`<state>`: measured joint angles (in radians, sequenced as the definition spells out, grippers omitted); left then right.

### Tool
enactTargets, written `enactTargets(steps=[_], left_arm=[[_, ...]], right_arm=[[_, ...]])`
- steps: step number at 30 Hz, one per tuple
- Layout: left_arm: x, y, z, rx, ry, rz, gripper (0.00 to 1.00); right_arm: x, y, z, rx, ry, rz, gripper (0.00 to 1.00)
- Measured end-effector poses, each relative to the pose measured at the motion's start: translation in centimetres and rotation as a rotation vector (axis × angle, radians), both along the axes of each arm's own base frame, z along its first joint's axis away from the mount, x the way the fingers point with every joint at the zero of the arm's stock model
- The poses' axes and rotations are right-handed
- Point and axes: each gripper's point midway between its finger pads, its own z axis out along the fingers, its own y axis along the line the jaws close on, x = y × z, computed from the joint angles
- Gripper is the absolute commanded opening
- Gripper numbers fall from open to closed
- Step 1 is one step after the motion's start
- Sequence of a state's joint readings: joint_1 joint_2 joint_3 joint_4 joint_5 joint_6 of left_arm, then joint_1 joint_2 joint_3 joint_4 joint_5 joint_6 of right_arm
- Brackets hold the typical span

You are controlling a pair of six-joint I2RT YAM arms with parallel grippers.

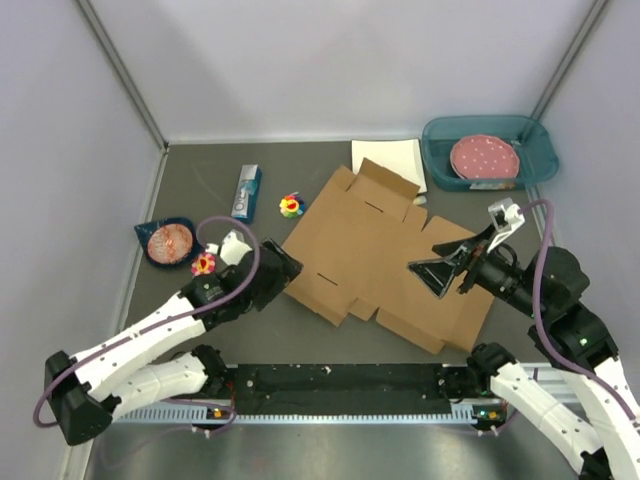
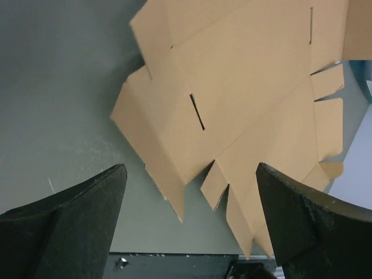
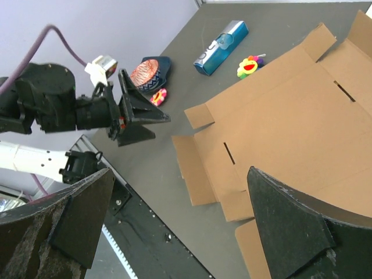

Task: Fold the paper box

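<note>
While the paper box (image 1: 385, 255) lies almost flat mid-surface (image 1: 330, 335), edge flaps barely lifted, folding looks hardly started: walls, tabs and lid all left. Left gripper (image 1: 283, 272) sits at its left edge and right gripper (image 1: 432, 275) over its right side, both jaws wide apart and empty.

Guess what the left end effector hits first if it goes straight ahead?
Most likely the paper box; its left flaps lie just ahead of the left end effector, though depth is unclear.
</note>
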<state>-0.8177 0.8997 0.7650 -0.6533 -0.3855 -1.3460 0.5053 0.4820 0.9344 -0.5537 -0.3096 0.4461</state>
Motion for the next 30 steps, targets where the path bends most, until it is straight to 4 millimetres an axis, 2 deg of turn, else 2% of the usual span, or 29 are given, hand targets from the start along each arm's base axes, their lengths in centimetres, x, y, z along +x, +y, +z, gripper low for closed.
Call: enactTargets(steps=[7, 14, 18, 19, 21, 22, 25, 26, 27, 30], left_arm=[[-2.2, -1.5, -4.3, 0.049, 0.136, 0.111, 0.99], [-2.9, -2.2, -7.0, 0.05, 0.183, 0.155, 0.97], [-2.2, -2.1, -9.3, 0.087, 0.174, 0.178, 0.8], [-2.1, -2.1, -9.5, 0.09, 0.174, 0.182, 0.69], [-1.6, -2.4, -10.5, 0.105, 0.177, 0.176, 0.57], [-1.3, -2.7, -10.8, 0.107, 0.174, 0.17, 0.42], [-0.8, -3.7, -11.2, 0.093, 0.157, 0.139, 0.21], [-0.7, -3.9, -11.3, 0.092, 0.153, 0.125, 0.08], [-0.6, -4.1, -11.3, 0.09, 0.148, 0.112, 0.01], [-0.1, -4.5, -11.1, 0.083, 0.129, 0.094, 0.0]], right_arm=[[0.4, 0.5, -0.6, 0.019, 0.03, 0.005, 0.99], [0.0, 0.3, -0.4, 0.034, 0.017, 0.003, 0.99], [0.0, 0.3, -0.3, 0.036, 0.014, 0.003, 0.99], [0.0, 0.3, -0.3, 0.035, 0.014, 0.003, 0.99], [0.0, 0.3, -0.4, 0.034, 0.013, 0.003, 0.99], [0.0, 0.2, -0.4, 0.033, 0.013, 0.003, 0.99], [0.0, 0.2, -0.5, 0.029, 0.017, 0.0, 0.99], [0.0, 0.2, -0.5, 0.029, 0.017, -0.002, 0.99], [0.0, 0.1, -0.5, 0.028, 0.017, -0.005, 0.99], [0.1, 0.1, -0.5, 0.028, 0.017, -0.008, 0.99]])
